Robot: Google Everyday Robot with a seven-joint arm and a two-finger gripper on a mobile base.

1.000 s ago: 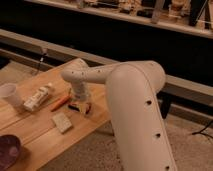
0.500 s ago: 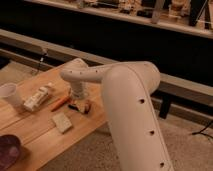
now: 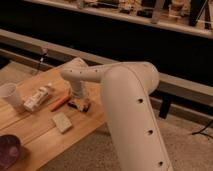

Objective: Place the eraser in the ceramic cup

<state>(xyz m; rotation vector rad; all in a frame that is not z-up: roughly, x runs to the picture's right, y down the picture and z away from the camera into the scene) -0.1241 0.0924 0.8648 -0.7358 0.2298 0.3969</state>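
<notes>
My gripper's open fingers, black with a yellowish-orange end, are above the wooden table (image 3: pixel 35 135) near its right edge. My gripper (image 3: pixel 79 99) hangs straight down from the big white arm and hovers a little above the table. The ceramic cup (image 3: pixel 10 96), plain white and upright, stands at the table's far left, well away from the gripper.
A thin orange pen (image 3: pixel 60 103) lies just left of the gripper. A white labelled tube (image 3: pixel 37 99) lies between pen and cup. A beige speckled block (image 3: pixel 62 122) sits nearer the front edge, and a dark purple bowl (image 3: pixel 7 151) at the bottom left corner.
The arm and gripper stay over the table with hardly any visible shift. Nothing on the table has moved.
</notes>
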